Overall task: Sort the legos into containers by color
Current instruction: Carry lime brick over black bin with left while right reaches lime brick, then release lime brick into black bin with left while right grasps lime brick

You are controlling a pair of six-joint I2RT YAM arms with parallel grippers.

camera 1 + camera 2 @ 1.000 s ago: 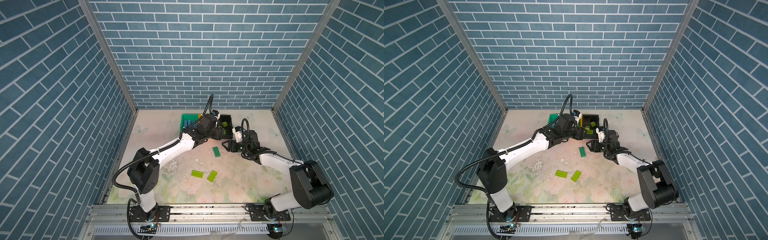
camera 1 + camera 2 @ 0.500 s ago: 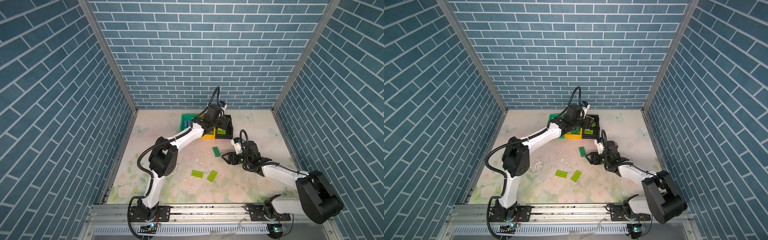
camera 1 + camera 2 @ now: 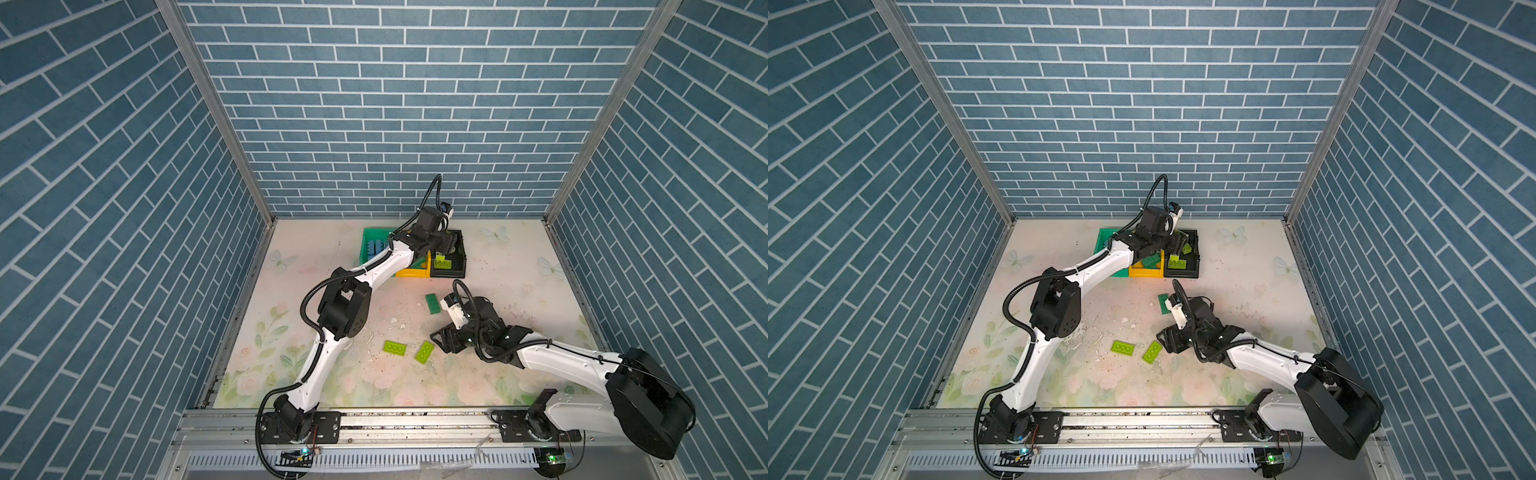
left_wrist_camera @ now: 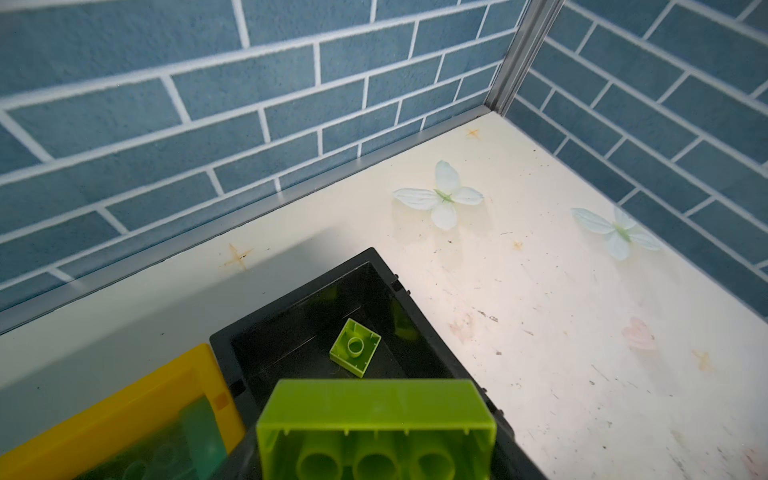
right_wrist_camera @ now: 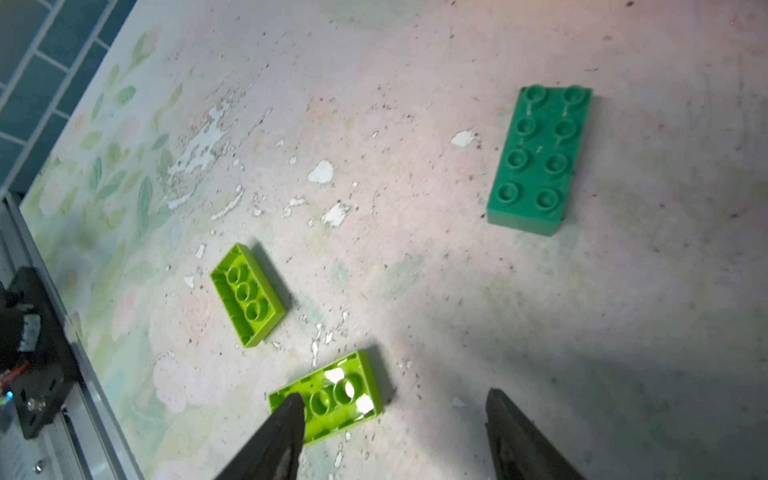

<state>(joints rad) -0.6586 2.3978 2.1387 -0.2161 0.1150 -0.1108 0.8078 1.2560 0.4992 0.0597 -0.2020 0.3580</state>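
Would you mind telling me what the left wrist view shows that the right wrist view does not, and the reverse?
Only the left wrist view shows the black bin with a small lime brick inside, the yellow bin beside it, and a large lime brick close to the lens, underside showing. Only the right wrist view shows the open right gripper, two upturned lime bricks and a dark green brick, studs up, all loose on the floral table. Both show that table and the blue brick wall.

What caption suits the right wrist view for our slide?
Open right gripper hovers by one upturned lime brick; second lime brick and dark green brick lie farther off.
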